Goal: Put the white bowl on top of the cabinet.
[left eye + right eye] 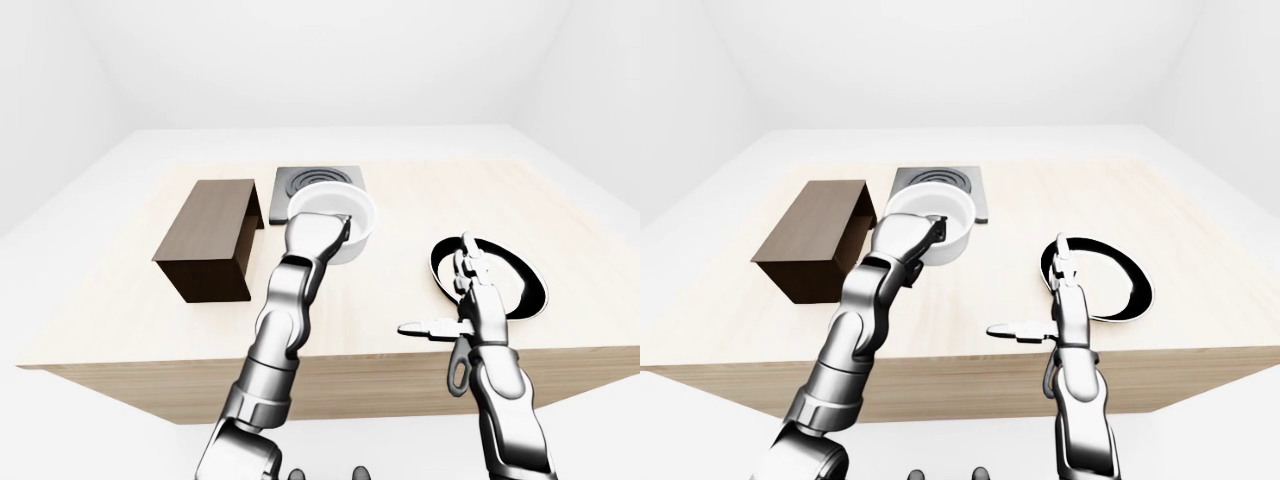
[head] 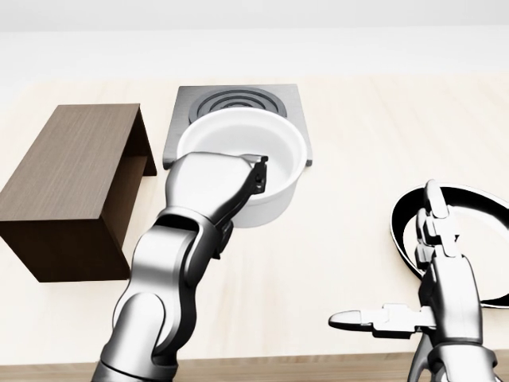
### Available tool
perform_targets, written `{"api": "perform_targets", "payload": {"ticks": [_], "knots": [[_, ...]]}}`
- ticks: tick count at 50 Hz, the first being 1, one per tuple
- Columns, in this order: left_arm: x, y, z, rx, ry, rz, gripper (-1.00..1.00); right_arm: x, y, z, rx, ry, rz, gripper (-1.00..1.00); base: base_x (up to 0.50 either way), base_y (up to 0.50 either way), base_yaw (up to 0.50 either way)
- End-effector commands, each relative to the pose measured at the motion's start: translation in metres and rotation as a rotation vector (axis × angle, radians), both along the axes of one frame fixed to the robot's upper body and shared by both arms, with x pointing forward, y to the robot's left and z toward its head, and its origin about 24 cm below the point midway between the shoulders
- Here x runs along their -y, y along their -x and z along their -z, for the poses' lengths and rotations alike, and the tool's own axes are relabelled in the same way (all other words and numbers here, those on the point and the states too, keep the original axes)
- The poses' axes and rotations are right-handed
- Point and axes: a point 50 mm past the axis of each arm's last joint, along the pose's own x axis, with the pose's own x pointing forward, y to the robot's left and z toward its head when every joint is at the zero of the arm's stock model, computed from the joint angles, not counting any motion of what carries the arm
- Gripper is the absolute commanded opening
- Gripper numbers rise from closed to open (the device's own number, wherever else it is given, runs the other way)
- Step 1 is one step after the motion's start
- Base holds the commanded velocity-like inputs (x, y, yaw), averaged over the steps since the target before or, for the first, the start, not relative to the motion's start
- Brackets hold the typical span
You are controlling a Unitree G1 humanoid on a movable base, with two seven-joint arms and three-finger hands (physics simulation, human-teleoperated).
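Observation:
The white bowl [image 2: 278, 147] sits in the middle of the head view, overlapping the lower edge of a grey burner plate. My left hand [image 2: 256, 177] covers the bowl's near rim, with one dark finger hooked inside it and the hand closed on the rim. I cannot tell whether the bowl rests on the table or hangs just above it. The dark brown wooden cabinet [image 2: 71, 171] stands to the left of the bowl, its open side facing the bowl, its flat top bare. My right hand [image 2: 398, 263] is open, fingers straight and thumb out to the left, holding nothing.
A grey burner plate [image 2: 238, 99] with dark rings lies just above the bowl. A black pan with a white inside [image 2: 477, 207] lies at the right, partly behind my right hand. The light wooden table [image 2: 358, 159] ends at the bottom of the view.

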Motion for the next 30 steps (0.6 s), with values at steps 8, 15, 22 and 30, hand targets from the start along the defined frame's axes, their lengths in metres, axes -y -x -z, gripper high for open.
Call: {"api": "perform_targets", "payload": {"ticks": [8,15,22,30], "knots": [[-0.022,-0.011,-0.037,0.115,-0.020,-0.064,-1.00,-0.003,-0.001,0.002,-0.004,0.005,-0.006,1.00,0.00,0.00,0.00],[-0.034,-0.015,-0.044,0.128,-0.015,-0.085,-1.00,-0.004,0.000,0.002,-0.004,0.007,-0.009,1.00,0.00,0.00,0.00],[-0.041,-0.013,-0.059,0.150,-0.038,-0.103,-1.00,-0.005,0.000,0.004,-0.006,0.010,-0.012,1.00,0.00,0.00,0.00],[-0.051,-0.015,-0.069,0.166,-0.034,-0.125,-1.00,-0.006,-0.001,0.005,-0.007,0.011,-0.016,1.00,0.00,0.00,0.00]]}}
